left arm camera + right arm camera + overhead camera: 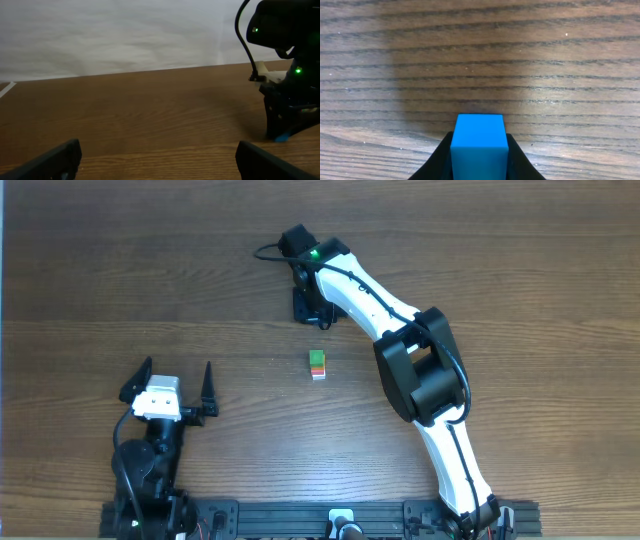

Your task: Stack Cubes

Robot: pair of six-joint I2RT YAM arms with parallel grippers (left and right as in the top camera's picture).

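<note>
A blue cube (480, 145) sits between the fingers of my right gripper (480, 152), which is shut on it just above or on the wooden table. In the top view the right gripper (313, 310) points down at the far middle of the table. A small stack of cubes (318, 364) with green on top, and red and white below, stands apart, nearer than the right gripper. My left gripper (177, 370) hangs open at the near left with nothing in it. From the left wrist view, the blue cube (282, 137) shows at the tip of the right gripper (280, 127).
The wooden table (120, 270) spreads bare to the left and right of the stack. A pale wall or sheet (125, 35) rises behind the table's far edge. The right arm (420, 370) angles across the right half.
</note>
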